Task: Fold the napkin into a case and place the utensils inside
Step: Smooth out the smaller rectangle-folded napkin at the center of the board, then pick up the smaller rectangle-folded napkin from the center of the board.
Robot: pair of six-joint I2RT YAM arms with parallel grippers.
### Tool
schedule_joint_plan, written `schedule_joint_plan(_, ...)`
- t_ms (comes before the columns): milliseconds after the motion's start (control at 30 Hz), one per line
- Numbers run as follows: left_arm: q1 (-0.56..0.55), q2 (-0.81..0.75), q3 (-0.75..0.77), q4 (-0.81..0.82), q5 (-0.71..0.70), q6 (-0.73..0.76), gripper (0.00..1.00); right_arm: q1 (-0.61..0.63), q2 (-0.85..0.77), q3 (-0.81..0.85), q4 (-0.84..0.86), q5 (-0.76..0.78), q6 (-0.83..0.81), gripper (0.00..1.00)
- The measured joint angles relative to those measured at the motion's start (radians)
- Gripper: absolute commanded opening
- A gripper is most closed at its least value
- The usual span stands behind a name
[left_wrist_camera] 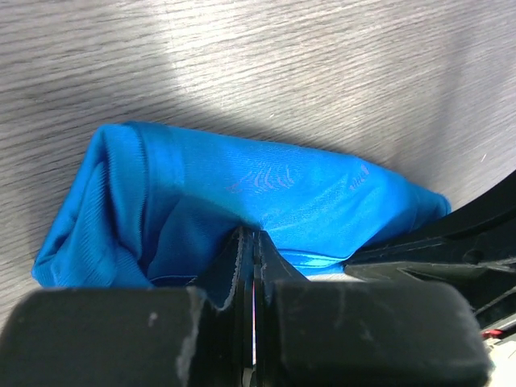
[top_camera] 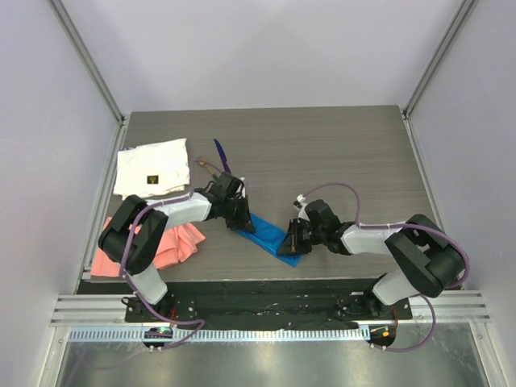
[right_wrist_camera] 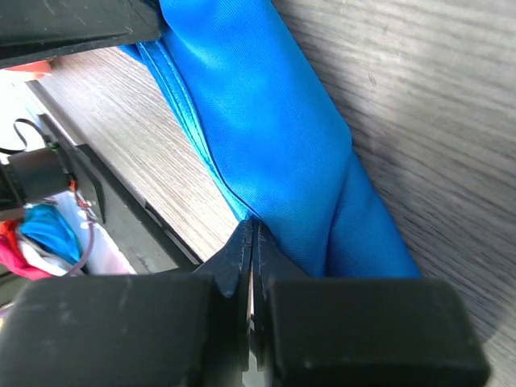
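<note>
So the napkin [top_camera: 266, 235] is already down to a narrow blue strip near the front of the table [top_camera: 339, 153]. Its long axis runs diagonally from back-left to front-right, with an arm on each end. The left gripper [top_camera: 240, 218] is at the back-left end and the right gripper [top_camera: 292, 240] at the front-right end, each with its fingers pressed together on a pinch of blue cloth.

The purple utensil [top_camera: 220, 153] and the tan-handled utensil [top_camera: 207, 168] lie behind the strip on the left arm's side, so I'd guess that arm is the closer one for fetching them.

The overhead view hides both pinches under the wrists. The left wrist view shows a puffy rounded fold with the jaws nipping its near edge. The right wrist view shows stacked hems running along one side of the strip — too fine to make out from above.
</note>
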Motion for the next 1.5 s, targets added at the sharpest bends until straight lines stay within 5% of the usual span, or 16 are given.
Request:
schedule_joint_plan(333,-0.001,-0.055,0.077,-0.05,-0.006,0.023,0.17,0.004,-0.064,0.263,-0.384,0.088,-0.216,0.47)
schedule_joint_plan(467,0.002,-0.119,0.121,-0.065,-0.019,0.004,0.22,0.021,-0.074,0.416,-0.505,0.136,-0.336,0.76)
schedule_joint_plan(567,0.012,-0.217,0.129,-0.1,-0.09,-0.026,0.26,0.05,-0.081,0.472,-0.547,0.174,-0.428,0.84)
schedule_joint_plan(933,0.086,-0.768,0.091,-0.281,-0.403,-0.078,0.41,0.307,0.049,0.523,-0.631,0.452,-0.612,0.75)
schedule_joint_plan(1500,0.089,-0.821,0.017,-0.377,-0.402,-0.059,0.4,0.375,0.299,0.729,-0.706,0.622,-0.653,0.66)
